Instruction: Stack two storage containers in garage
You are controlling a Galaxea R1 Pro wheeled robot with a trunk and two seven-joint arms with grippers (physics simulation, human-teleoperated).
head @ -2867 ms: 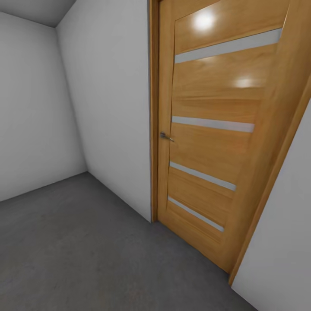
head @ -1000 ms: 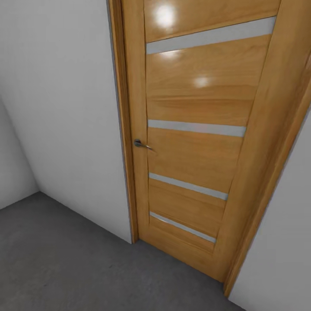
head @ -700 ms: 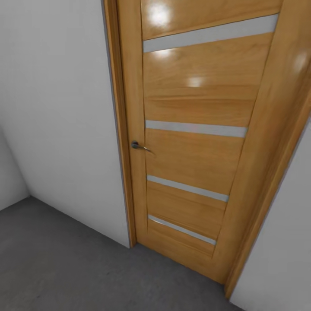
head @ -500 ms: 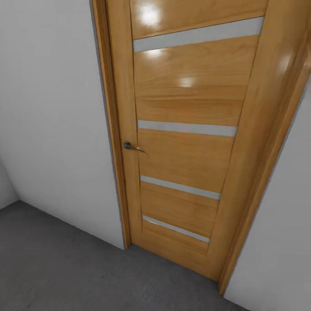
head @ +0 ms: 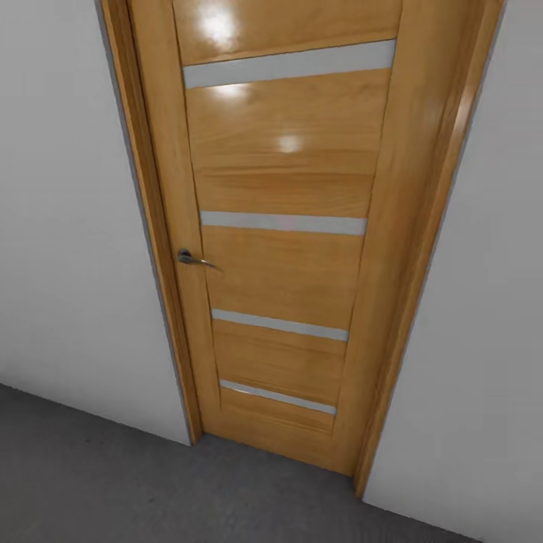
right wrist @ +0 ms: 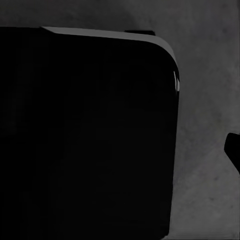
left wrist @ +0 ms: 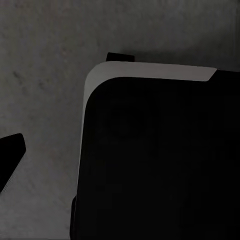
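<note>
In the head view, a white-grey wall (head: 68,226) is taking up the left side, meeting the dark grey concrete floor (head: 113,490) along its base. Just right of it, a wooden door (head: 286,271) is standing closed in its wooden frame (head: 147,226), with four pale horizontal glass strips (head: 283,222) crossing it and spotlight glints showing near its top. A small metal lever handle (head: 190,259) is sitting at the door's left edge. Further right, another stretch of white-grey wall (head: 483,302) is running down to the floor.

In both wrist views, a large dark rounded body of the robot (left wrist: 160,160) (right wrist: 85,140) is hanging over the rough grey floor. A dark tip is poking in at one edge of each wrist view, so whether either claw is open or closed I cannot tell.
</note>
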